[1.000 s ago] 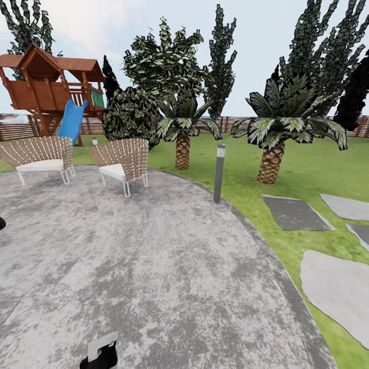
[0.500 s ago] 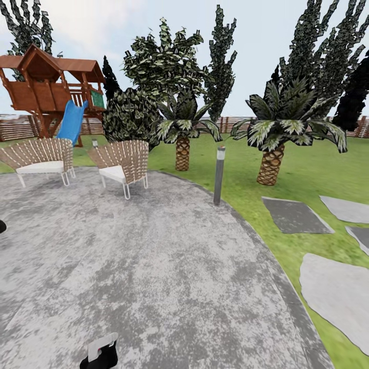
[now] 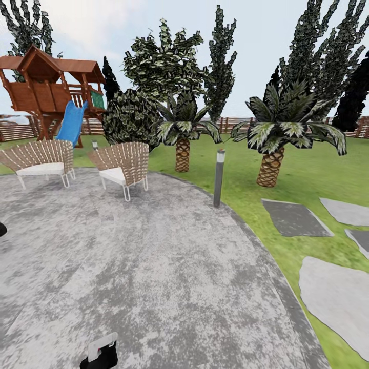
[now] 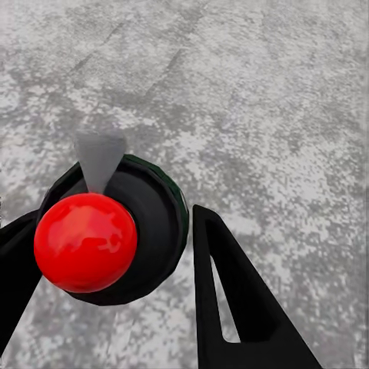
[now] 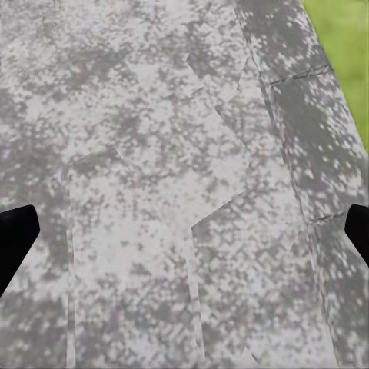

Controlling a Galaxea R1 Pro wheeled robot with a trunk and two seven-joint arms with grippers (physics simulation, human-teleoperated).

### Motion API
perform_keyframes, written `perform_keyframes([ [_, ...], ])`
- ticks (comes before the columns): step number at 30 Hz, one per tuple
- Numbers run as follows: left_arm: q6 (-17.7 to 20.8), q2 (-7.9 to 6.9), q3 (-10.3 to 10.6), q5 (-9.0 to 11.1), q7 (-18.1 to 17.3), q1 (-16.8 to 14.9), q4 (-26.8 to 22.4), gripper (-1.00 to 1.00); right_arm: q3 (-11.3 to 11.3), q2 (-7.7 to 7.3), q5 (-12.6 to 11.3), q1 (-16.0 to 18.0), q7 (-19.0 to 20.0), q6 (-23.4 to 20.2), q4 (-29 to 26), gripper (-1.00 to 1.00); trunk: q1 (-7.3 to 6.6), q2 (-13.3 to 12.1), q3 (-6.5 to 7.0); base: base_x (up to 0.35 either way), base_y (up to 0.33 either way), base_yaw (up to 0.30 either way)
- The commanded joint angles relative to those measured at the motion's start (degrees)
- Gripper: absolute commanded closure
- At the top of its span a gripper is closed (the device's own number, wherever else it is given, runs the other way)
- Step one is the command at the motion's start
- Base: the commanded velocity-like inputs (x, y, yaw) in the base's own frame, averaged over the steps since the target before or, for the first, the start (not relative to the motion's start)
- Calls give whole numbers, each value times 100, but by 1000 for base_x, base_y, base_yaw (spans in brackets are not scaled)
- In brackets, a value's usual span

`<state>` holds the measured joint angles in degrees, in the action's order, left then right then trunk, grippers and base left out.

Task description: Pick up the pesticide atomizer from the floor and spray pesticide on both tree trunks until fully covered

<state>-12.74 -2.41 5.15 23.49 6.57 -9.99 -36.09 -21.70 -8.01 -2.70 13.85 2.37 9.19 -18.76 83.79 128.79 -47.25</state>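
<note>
My left gripper (image 4: 115,223) is shut on the pesticide atomizer (image 4: 146,223), a round black body with a grey nozzle and a red ball on it, held between the two black fingers (image 4: 231,292) above grey paving. In the head view the pesticide atomizer (image 3: 101,352) shows black with a white mark at the bottom edge. My right gripper (image 5: 184,231) is open, its fingertips far apart over bare paving. The garden lawn (image 3: 241,169) and slatted fence (image 3: 20,130) lie ahead. The thick-trunked trees are in view.
I stand on a round grey stone patio (image 3: 154,266). Two wicker chairs (image 3: 123,164) stand at the far left, a lamp post (image 3: 219,177) at the patio's edge, two short palms (image 3: 270,164) on the grass, stepping stones (image 3: 333,287) at the right, a wooden playhouse with a blue slide (image 3: 51,92) behind.
The whole head picture has slid slightly downward, so the camera has moved a little. The atomizer stays in the same place at the bottom edge.
</note>
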Motion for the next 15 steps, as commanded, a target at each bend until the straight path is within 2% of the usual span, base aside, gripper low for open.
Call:
perform_keyframes([
  [1,-27,-8,48,42,48,-3,1,100,-18,3,-29,4,25,22,6,-100,-24,-39,13,0,0,0],
  [9,-27,-11,48,42,46,-3,5,100,-11,2,-28,4,26,22,9,-100,-200,-360,157,0,0,-11],
  [15,-27,-12,48,45,46,-3,108,100,-10,4,-28,4,26,26,12,-100,-331,-601,264,0,0,-164],
])
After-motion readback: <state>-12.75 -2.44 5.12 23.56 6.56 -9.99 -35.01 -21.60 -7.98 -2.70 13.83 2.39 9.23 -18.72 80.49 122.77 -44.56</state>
